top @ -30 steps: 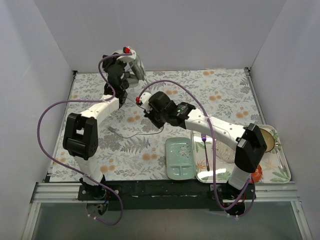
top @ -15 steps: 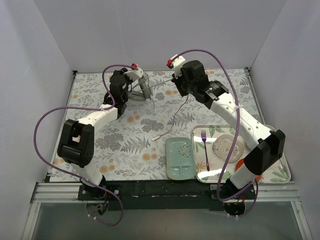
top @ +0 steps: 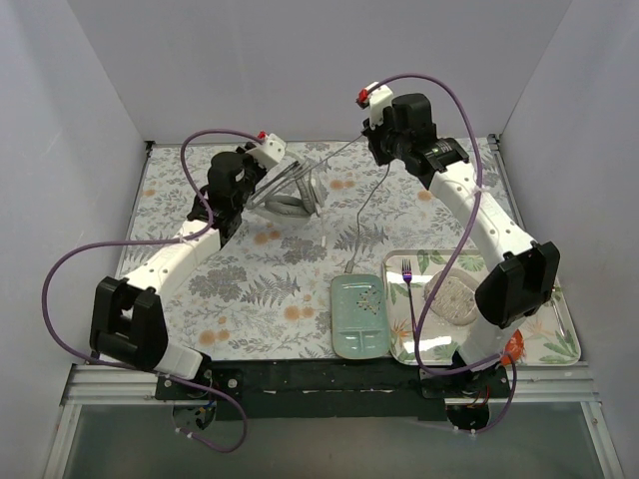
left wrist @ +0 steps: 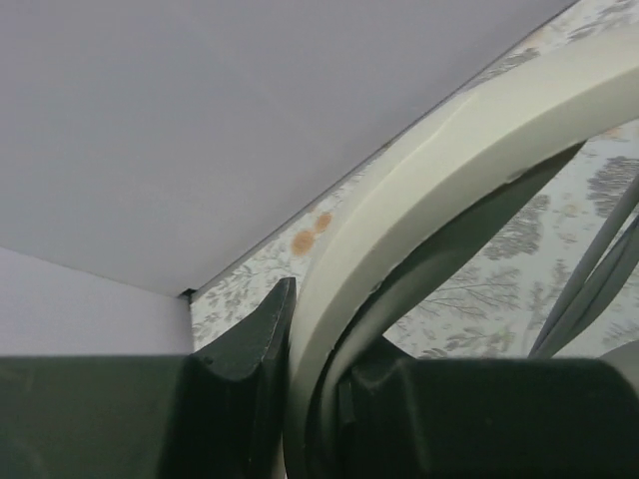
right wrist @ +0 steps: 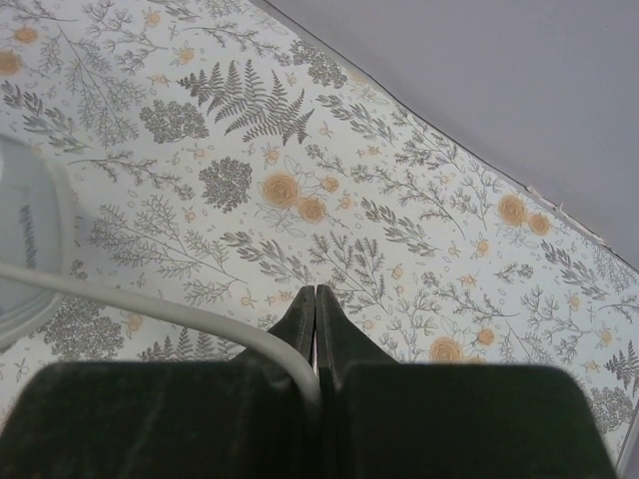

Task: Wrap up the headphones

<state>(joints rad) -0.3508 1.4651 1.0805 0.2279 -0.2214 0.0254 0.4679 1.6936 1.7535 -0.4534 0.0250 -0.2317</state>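
Headphones (top: 292,192) are well beyond the green tray's (top: 359,317) far-left corner. Their white headband (left wrist: 419,170) is pinched between the closed fingers of the left gripper (top: 262,178), and the ear cups face toward the tray. The thin cord (top: 334,158) runs taut, rightward and away from the tray, into the right gripper (top: 384,150), whose jaws are clamped on it. From there it drops toward the tray, with the plug (top: 349,267) just past the tray's far edge.
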